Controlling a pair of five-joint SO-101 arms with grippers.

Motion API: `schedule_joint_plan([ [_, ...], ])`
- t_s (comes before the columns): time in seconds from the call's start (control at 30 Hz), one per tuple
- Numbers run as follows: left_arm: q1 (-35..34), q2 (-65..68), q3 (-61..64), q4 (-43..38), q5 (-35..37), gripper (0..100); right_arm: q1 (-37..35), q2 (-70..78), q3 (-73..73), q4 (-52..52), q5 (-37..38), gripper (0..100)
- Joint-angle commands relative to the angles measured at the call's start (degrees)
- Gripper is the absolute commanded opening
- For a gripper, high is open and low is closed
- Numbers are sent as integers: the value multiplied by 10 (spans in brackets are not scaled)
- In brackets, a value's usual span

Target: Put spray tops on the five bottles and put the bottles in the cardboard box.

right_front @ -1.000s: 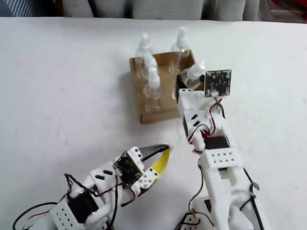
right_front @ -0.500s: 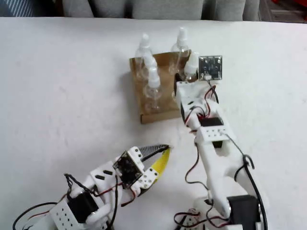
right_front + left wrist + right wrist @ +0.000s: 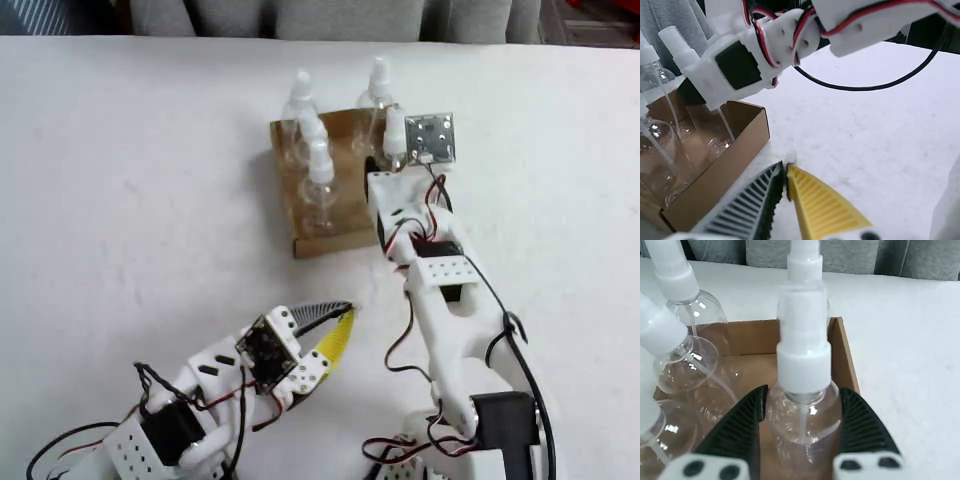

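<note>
Right end effector (image 3: 801, 400): clamped on clear plastic spray-topped bottle (image 3: 804, 355), by wall of brown cardboard box (image 3: 844, 357). Likely risk: toppling neighbouring bottles (image 3: 685, 345) (tight fit). Left end effector (image 3: 785, 172): closed, empty.

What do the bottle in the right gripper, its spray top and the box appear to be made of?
The bottle looks like clear glossy plastic, perhaps glass: the box shows through it, with bright highlights. Its spray top seems opaque white plastic, smooth and matte. The box is plain brown cardboard with a raw cut edge.
</note>
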Motion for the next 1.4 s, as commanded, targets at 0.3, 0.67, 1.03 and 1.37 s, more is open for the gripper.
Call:
schedule_joint_plan([
  [0.3,-8,-5,-2,2,-5,20,-3,-3,12,-16,8,15],
  [0.67,-25,-5,-2,-2,-5,20,-7,-3,15,-14,9,15],
  [1.03,-25,-5,-2,0,-5,20,-7,-3,32,-16,9,108],
  [1.37,-25,-5,-2,0,-5,20,-7,-3,33,-15,4,198],
])
